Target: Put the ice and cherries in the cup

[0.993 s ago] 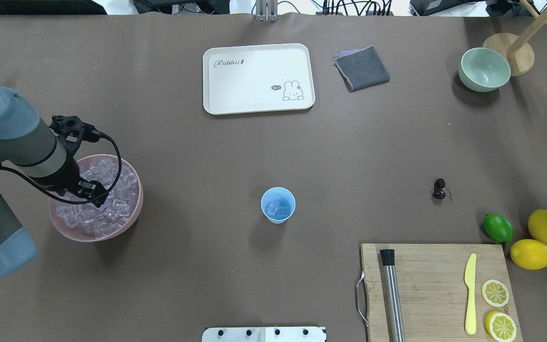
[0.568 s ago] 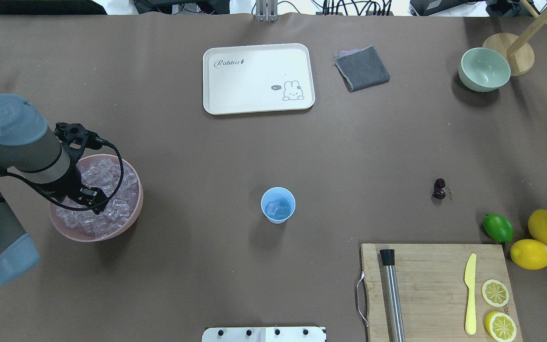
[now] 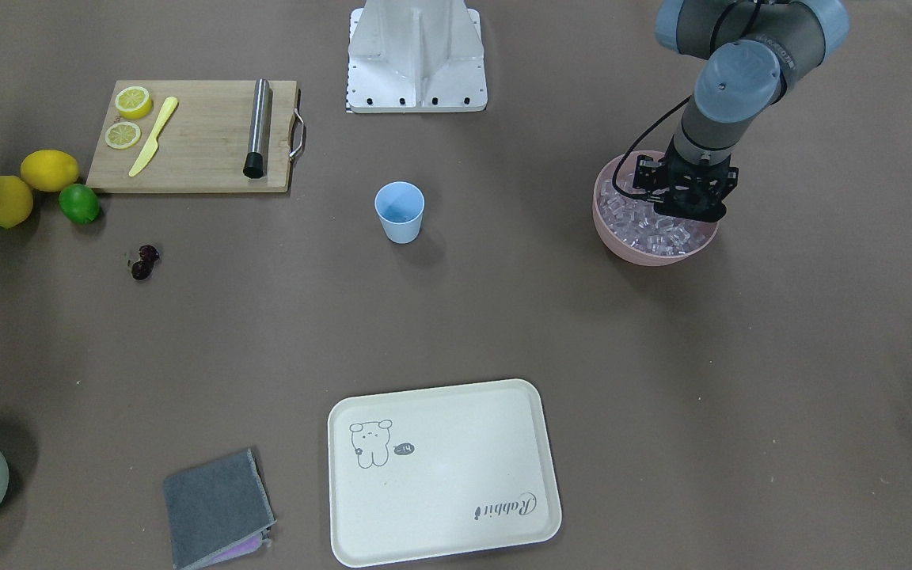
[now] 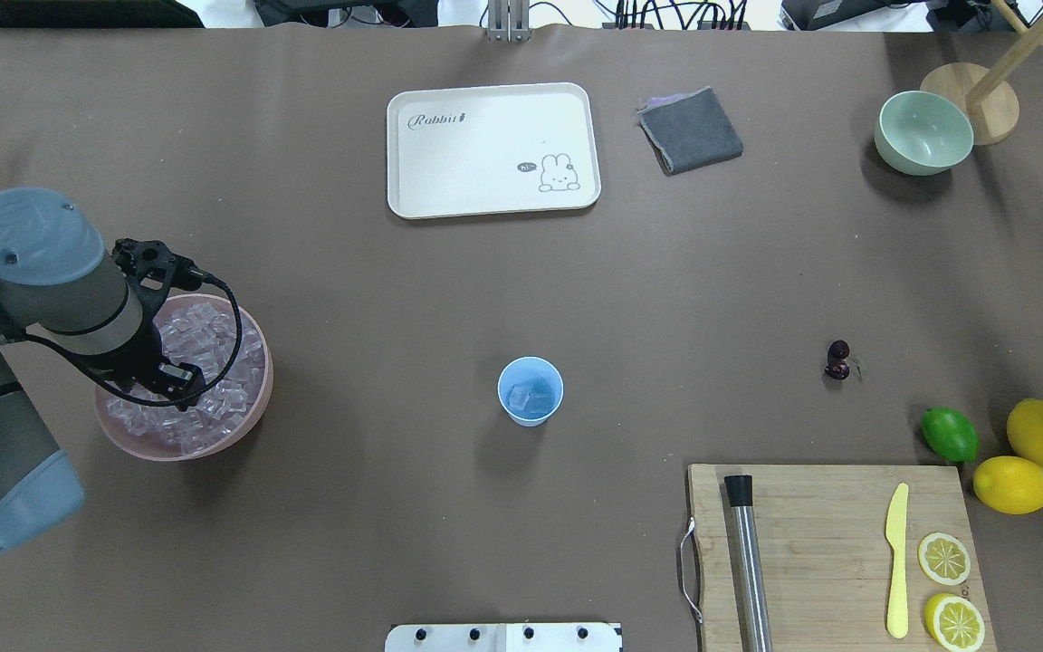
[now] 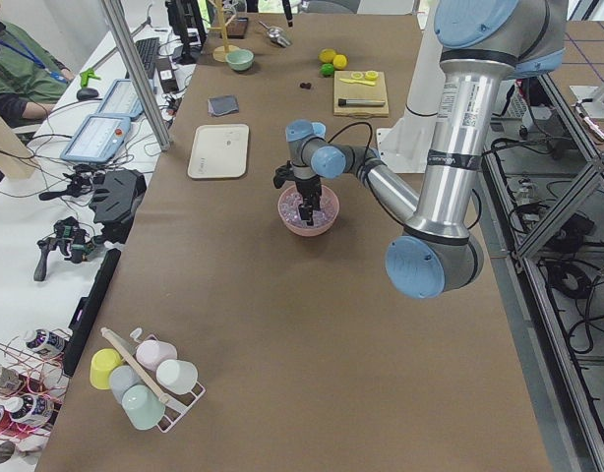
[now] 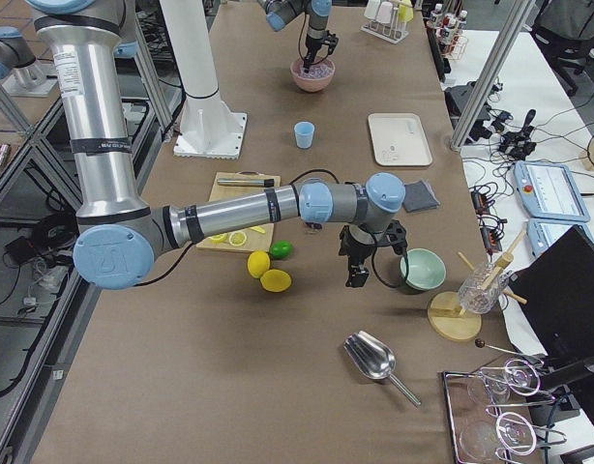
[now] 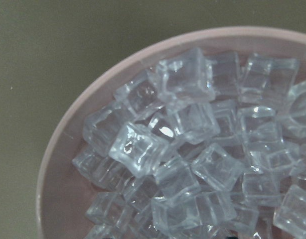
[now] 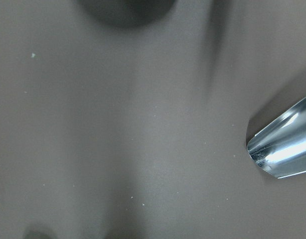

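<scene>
**Blue cup [image 4: 531, 391] has some ice [image 4: 526, 397], no cherries [image 4: 837, 359] yet**

The cup stands near the middle of the desk [image 4: 666, 299]. A few cubes lie at its bottom, so the ice part has begun. I think more cubes may still go in. The rest of the ice sits in the pink bowl [image 4: 254, 417], at 9 o'clock from the cup and well apart from it. The cherries lie on the desk at 3 o'clock from the cup, also well apart. Nothing touches them, so that part is all left to do.

The left claw [image 3: 691, 210] hangs low over the pink bowl, right at the cubes. It is wide open, but I cannot tell if it holds a cube. Its own camera shows only ice. The right claw [image 6: 358, 275] is far off, near the green bowl [image 6: 422, 269] and the scoop [image 6: 372, 358]. It is wide open and empty.

Since a second ago, the left arm [image 4: 33, 244] has slid a little toward 4 o'clock. Its claw has stayed over the bowl. The cup, its cubes and the cherries have not moved.
</scene>
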